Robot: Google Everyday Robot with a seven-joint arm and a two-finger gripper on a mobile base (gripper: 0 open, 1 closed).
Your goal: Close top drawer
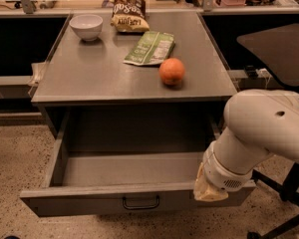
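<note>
The top drawer (pixel 89 199) is pulled wide open below the grey tabletop (pixel 114 78). It is grey metal and empty inside, with a dark pull handle (pixel 140 202) in the middle of its front panel. My gripper (pixel 210 190) hangs at the end of the white arm (pixel 259 133), right at the drawer front's right end and over its top edge. Only its pale tip shows below the wrist.
On the tabletop lie an orange (pixel 172 71), a green snack bag (pixel 150 48), a brown chip bag (pixel 128 12) and a white bowl (pixel 86 26). A dark chair (pixel 279 49) stands at the right, its base behind my arm. Speckled floor lies in front.
</note>
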